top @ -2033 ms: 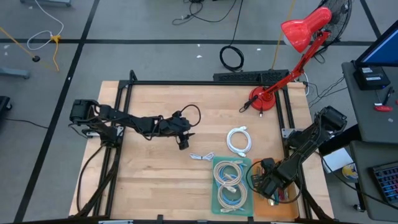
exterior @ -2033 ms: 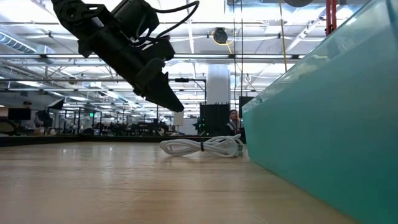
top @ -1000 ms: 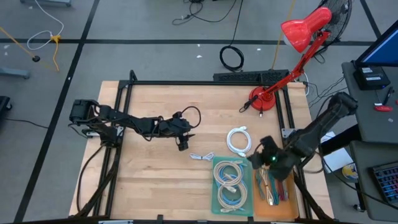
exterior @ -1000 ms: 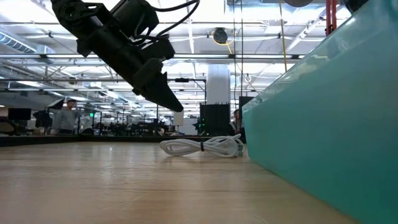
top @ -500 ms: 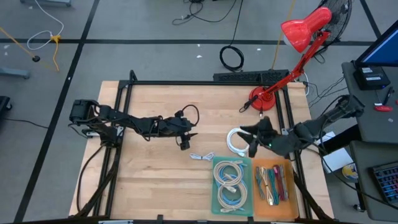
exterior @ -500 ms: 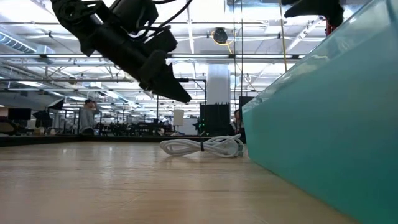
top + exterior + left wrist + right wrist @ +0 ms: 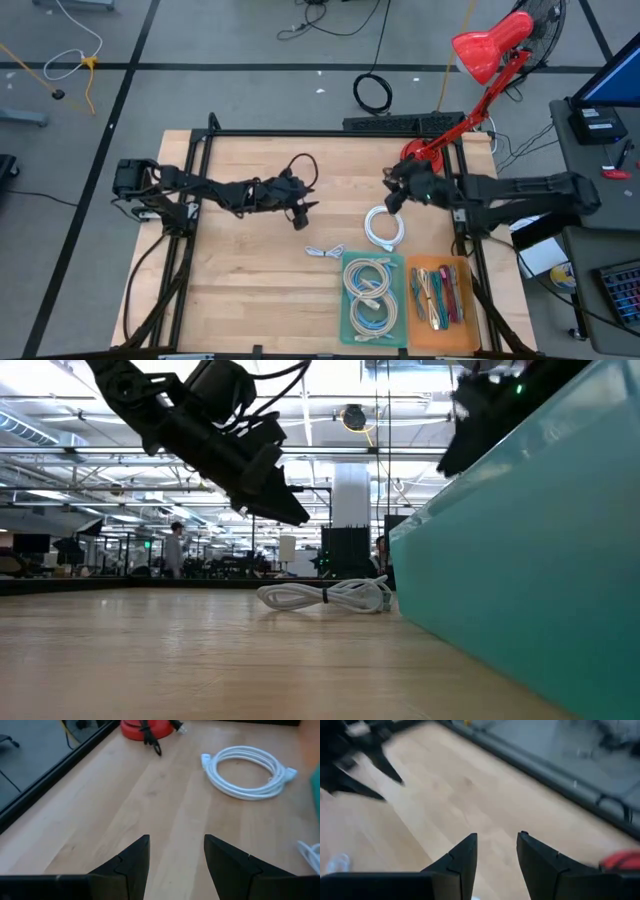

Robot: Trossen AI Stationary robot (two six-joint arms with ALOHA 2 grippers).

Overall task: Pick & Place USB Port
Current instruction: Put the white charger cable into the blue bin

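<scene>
The right end effector, fingers spread and empty, hovers just beyond the coiled white cable. The left end effector, also spread, hangs farther left over the table.

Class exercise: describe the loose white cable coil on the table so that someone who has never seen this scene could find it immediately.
Start at the red desk lamp, whose round base stands at the table's far right corner. Just nearer than that base lies the white cable coil, flat on bare wood. Unlike the coils in the teal tray beside it, it sits in no container.
</scene>
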